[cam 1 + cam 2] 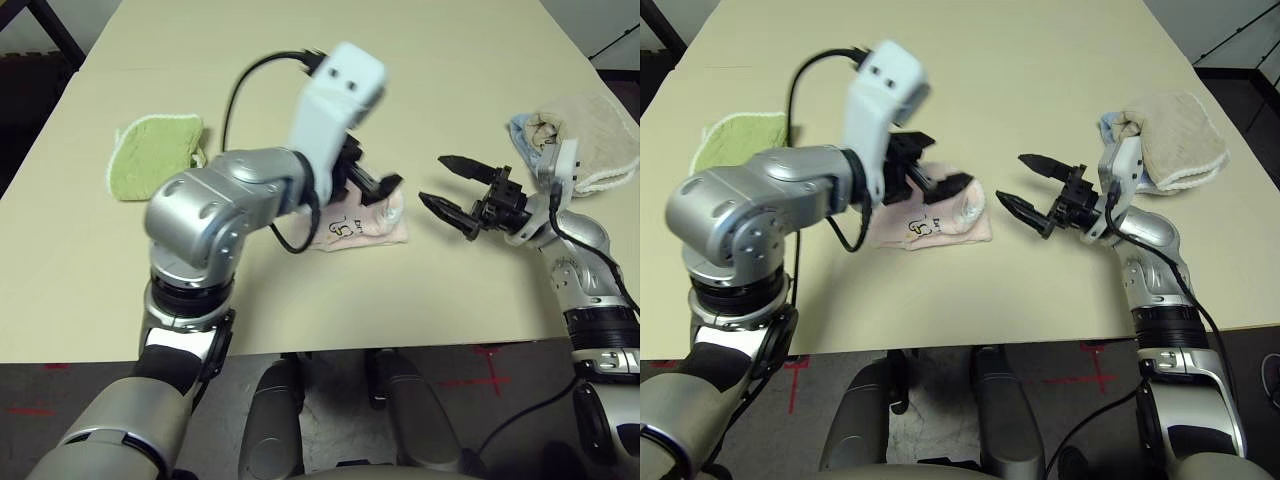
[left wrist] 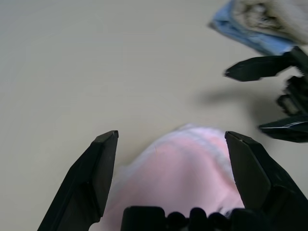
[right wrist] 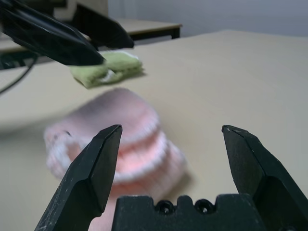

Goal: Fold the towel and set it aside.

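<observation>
The pink towel (image 1: 940,222) lay folded mid-table, so the left gripper (image 1: 940,172) and right gripper (image 1: 1032,182) hung spread, holding nothing.

table (image 1: 440,60): beige, wide | floor (image 1: 60,400): dark, red marks

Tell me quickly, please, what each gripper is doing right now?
Left gripper: open, empty, above the pink towel.
Right gripper: open, empty, beside the towel.

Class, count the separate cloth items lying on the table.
3: green cloth at the robot's left, pink towel in the middle, beige-and-blue bundle at the right. Arms may hide more.
</observation>
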Available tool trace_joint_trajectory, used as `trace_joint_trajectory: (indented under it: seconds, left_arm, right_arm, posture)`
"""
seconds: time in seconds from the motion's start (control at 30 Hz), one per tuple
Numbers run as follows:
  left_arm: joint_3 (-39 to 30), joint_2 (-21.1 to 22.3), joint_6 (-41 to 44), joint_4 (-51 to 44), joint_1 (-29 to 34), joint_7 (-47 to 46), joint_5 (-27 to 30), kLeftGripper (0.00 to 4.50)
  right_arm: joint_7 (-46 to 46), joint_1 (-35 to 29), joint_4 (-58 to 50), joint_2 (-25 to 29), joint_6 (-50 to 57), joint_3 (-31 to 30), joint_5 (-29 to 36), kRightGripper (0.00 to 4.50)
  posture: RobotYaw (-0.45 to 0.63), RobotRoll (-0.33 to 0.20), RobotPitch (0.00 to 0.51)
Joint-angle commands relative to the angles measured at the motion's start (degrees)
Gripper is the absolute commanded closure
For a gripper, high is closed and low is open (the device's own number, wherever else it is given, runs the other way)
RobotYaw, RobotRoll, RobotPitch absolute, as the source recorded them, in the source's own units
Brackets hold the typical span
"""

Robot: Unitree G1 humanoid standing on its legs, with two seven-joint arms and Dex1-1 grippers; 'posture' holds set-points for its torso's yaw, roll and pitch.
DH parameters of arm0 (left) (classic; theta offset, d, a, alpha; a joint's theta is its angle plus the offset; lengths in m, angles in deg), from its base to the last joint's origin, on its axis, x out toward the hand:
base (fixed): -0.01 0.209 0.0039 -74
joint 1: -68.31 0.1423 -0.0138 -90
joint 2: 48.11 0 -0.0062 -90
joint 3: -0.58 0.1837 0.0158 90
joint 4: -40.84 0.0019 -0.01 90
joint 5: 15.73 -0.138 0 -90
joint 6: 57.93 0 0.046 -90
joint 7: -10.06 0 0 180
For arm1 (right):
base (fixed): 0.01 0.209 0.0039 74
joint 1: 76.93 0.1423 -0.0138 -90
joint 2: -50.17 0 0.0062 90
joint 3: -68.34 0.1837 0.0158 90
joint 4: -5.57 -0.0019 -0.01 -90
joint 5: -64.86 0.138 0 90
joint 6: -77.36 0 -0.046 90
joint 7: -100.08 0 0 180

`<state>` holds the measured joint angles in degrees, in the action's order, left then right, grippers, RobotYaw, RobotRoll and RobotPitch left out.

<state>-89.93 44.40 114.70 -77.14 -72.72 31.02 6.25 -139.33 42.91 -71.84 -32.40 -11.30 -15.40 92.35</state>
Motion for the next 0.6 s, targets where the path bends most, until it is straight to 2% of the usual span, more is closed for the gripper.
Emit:
trace_joint_trajectory:
  seconds: [0.03,0.23,0.43,0.53,0.57,0.6]
  left_arm:
    - [-5.2,-0.2,-0.1,-2.5,5.1,-1.1,0.6,0.01]
    - [-8.0,1.3,-6.2,-8.6,16.5,-1.7,1.0,0.01]
    - [-9.3,0.4,-9.6,-9.0,18.8,-3.2,1.0,0.01]
    - [-9.8,0.5,-11.2,-8.7,18.9,-3.5,1.3,0.00]
    - [-10.0,0.5,-11.9,-8.6,19.1,-3.9,1.1,0.00]
    - [-10.3,0.5,-12.1,-8.5,19.2,-4.7,0.6,0.18]
  right_arm:
    - [2.0,-0.2,-2.8,-1.6,2.6,-1.4,0.3,0.00]
    - [3.4,1.2,-2.6,-4.2,3.2,-2.6,-0.2,0.00]
    - [4.1,3.8,-0.1,-6.4,2.0,-3.1,-0.8,0.00]
    - [4.8,5.0,1.4,-7.4,0.9,-3.5,-1.8,0.92]
    - [5.1,5.6,2.1,-7.9,0.4,-3.5,-2.1,1.36]
    - [5.2,6.1,2.6,-8.2,0.1,-3.6,-2.3,1.74]
  posture:
    - [-0.10,0.000,0.261]
    - [-0.07,0.000,0.244]
    - [-0.04,0.000,0.223]
    - [-0.03,0.000,0.216]
    - [-0.03,0.000,0.212]
    - [-0.03,0.000,0.211]
